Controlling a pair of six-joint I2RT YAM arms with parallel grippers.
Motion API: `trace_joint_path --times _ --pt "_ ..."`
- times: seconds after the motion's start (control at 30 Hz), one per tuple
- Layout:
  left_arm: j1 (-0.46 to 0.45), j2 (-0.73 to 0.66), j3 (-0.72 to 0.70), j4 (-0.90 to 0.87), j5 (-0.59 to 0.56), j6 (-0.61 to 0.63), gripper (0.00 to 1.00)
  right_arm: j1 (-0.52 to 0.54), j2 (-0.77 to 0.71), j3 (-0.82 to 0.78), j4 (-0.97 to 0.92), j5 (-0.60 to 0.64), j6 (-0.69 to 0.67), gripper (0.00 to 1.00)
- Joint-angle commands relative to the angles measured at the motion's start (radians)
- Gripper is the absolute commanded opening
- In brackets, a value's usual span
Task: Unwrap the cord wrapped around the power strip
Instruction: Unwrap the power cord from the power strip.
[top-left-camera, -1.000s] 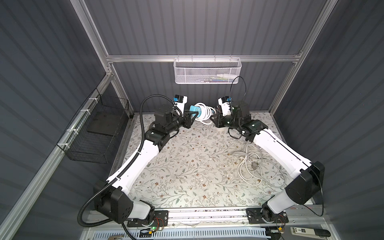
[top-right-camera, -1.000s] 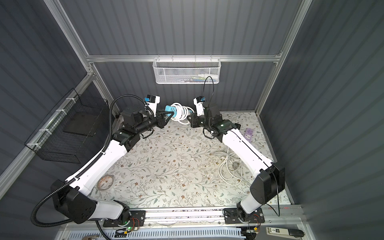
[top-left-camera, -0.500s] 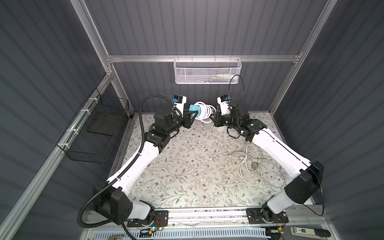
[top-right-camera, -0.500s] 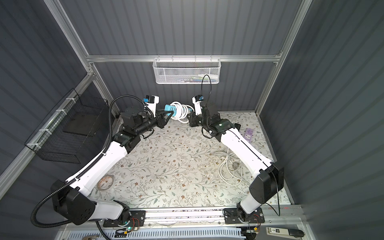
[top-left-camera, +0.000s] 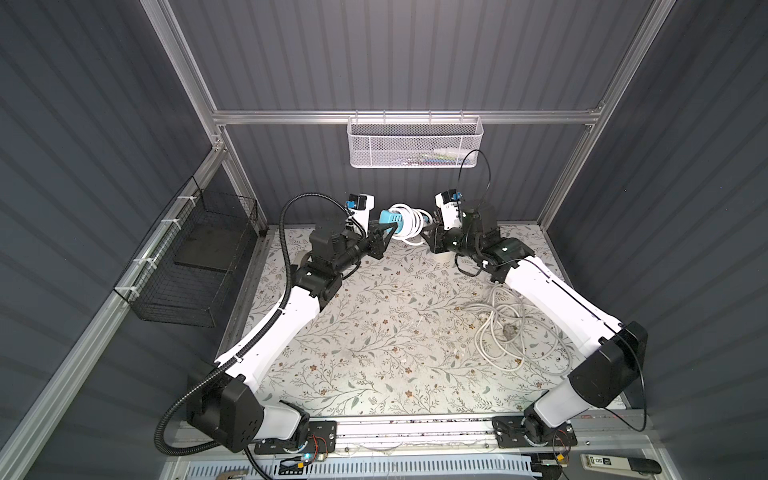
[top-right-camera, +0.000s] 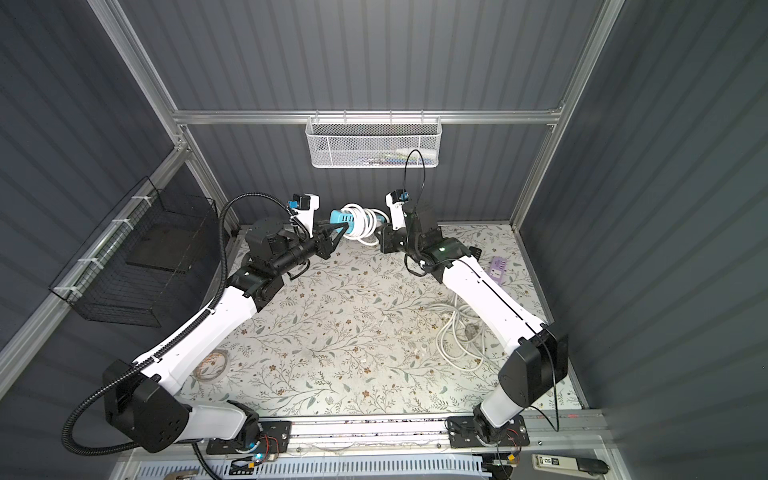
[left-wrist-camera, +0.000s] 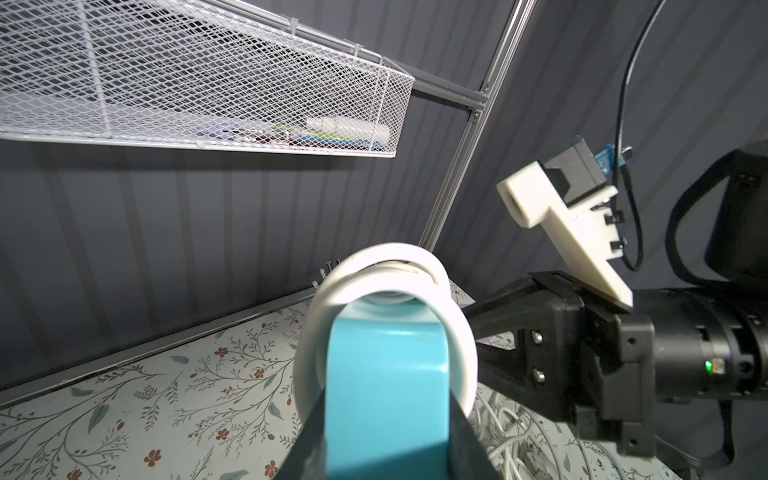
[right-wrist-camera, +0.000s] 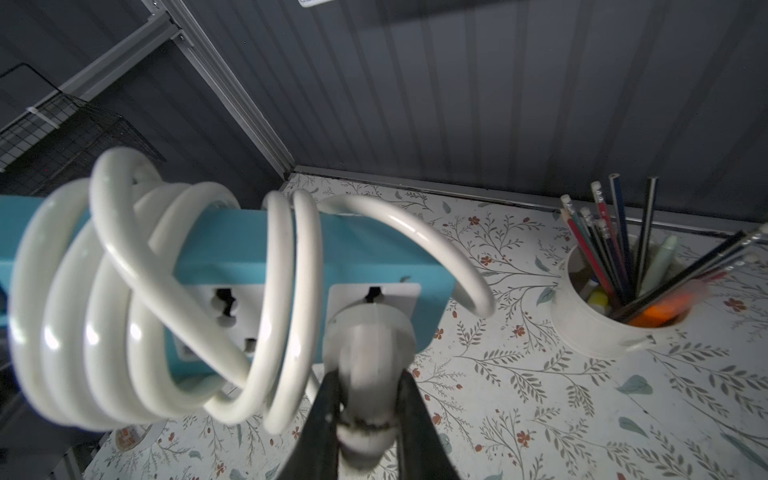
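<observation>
Power strip, teal, has one end clamped between the closed jaws of the left gripper. The right gripper pinches the white plug, which looks seated in an end socket. Both meet in mid-air at about 12 o'clock over the floral mat, near the back wall. Little looks done: the cord rings the body in several coils, so the plug must come free and every turn be led off. Only the right wrist view shows the plug, the sockets and a pencil cup. A top view shows a loose cable heap at about 4 o'clock.
</observation>
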Motion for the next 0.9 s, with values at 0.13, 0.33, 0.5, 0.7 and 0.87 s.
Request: trace_joint_path --times 0.13,0.33,0.5,0.7,0.87 --pt "-0.008 -0.079 0.000 0.092 -0.007 0.043 0.00 -0.071 -0.061 -0.063 0.096 -0.205 0.018 0.00" --pt "-0.007 -0.094 0.016 0.082 -0.004 0.056 0.00 -0.083 -0.091 -0.089 0.090 -0.192 -0.005 0.00" --pt "-0.008 -0.086 0.004 0.115 -0.011 0.043 0.00 -0.074 -0.106 -0.097 0.088 -0.161 -0.003 0.00" --pt "-0.009 -0.061 0.000 0.153 -0.018 0.034 0.00 0.000 -0.106 -0.061 0.050 -0.029 -0.033 0.00" --pt "-0.009 -0.036 0.003 0.184 -0.020 0.031 0.00 0.073 -0.086 -0.019 0.040 0.034 -0.039 0.00"
